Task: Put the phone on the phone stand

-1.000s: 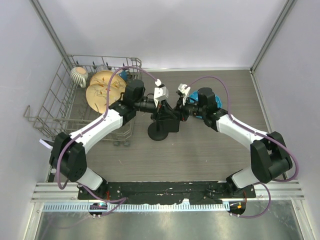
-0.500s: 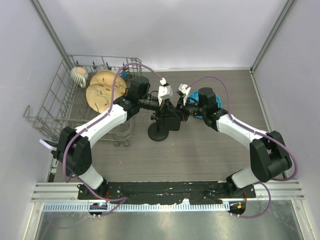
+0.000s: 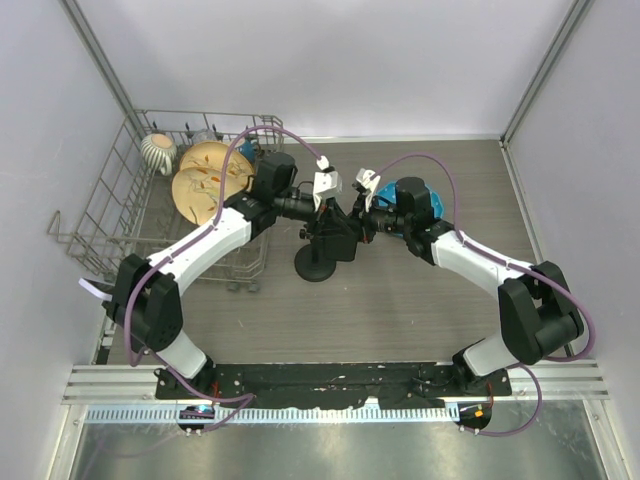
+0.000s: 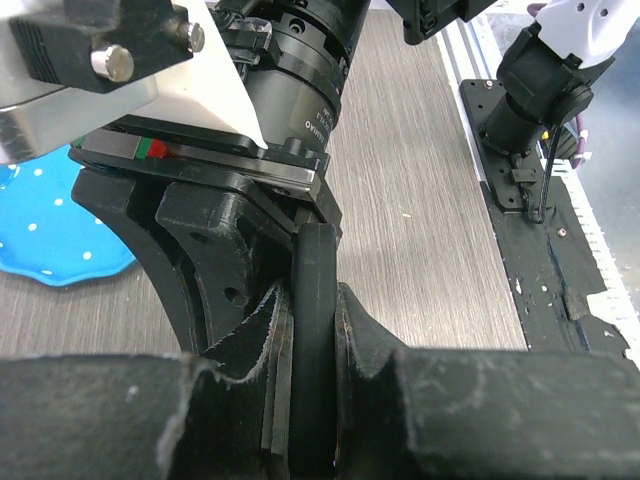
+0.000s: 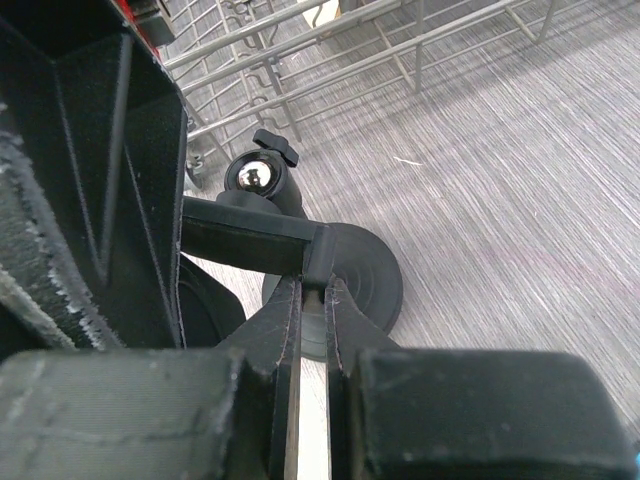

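Observation:
The phone is a thin black slab held in the air between both arms, just above the phone stand. Seen edge-on in the left wrist view, the phone sits pinched in my left gripper, which is shut on it. My right gripper is shut on the phone's other end. Behind and below it the stand shows its round black base and a shiny ball joint. From above, the left gripper and right gripper meet over the stand.
A wire dish rack holding tan plates and a ribbed ball stands at the left; its wires run behind the stand. A blue dotted plate lies under the right arm. Side walls close in the table.
My left arm has shifted slightly and the phone is about where it was. Both grips are unchanged.

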Controlling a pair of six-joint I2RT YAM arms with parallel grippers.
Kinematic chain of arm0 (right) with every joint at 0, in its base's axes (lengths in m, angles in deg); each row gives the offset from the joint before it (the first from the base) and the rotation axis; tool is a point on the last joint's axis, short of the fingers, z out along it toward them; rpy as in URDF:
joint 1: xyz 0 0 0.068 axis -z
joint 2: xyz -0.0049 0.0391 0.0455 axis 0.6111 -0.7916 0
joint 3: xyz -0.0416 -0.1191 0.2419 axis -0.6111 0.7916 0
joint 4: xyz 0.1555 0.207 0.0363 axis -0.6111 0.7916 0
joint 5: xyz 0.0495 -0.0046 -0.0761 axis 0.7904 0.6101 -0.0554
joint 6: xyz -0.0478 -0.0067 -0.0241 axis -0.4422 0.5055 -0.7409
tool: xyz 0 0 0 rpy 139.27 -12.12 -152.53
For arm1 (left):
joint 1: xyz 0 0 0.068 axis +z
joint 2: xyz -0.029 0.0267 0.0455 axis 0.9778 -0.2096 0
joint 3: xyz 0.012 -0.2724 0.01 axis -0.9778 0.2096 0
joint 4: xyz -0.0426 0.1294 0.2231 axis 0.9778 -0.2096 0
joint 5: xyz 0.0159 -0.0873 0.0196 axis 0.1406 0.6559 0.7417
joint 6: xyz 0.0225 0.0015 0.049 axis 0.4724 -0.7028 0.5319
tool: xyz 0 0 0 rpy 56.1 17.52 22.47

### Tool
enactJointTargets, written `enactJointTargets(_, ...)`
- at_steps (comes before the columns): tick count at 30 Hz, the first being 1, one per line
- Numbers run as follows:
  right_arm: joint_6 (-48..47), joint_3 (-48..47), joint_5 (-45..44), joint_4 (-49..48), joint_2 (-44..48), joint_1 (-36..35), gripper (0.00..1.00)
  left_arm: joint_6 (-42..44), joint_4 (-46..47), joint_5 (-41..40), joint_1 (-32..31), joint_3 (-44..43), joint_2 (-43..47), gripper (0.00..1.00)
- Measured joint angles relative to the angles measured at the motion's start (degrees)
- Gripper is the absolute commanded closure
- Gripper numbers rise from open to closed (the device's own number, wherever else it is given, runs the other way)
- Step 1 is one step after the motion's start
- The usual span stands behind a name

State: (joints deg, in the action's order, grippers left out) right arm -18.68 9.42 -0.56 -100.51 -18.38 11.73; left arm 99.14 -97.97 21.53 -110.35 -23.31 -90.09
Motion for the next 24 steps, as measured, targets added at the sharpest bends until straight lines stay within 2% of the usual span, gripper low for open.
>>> enactJointTargets(18, 0.81, 0.11, 1.88, -1.03, -0.74, -0.20, 0.99, -3.19, 0.92, 5.03, 2.05, -1.01, -1.44, 1.00)
enactJointTargets(24, 0.79, -0.39, 3.43, -0.92, -1.53, 0.31, 0.99, -2.60, -2.64, 8.94, 2.97, -5.51, -4.79, 1.00)
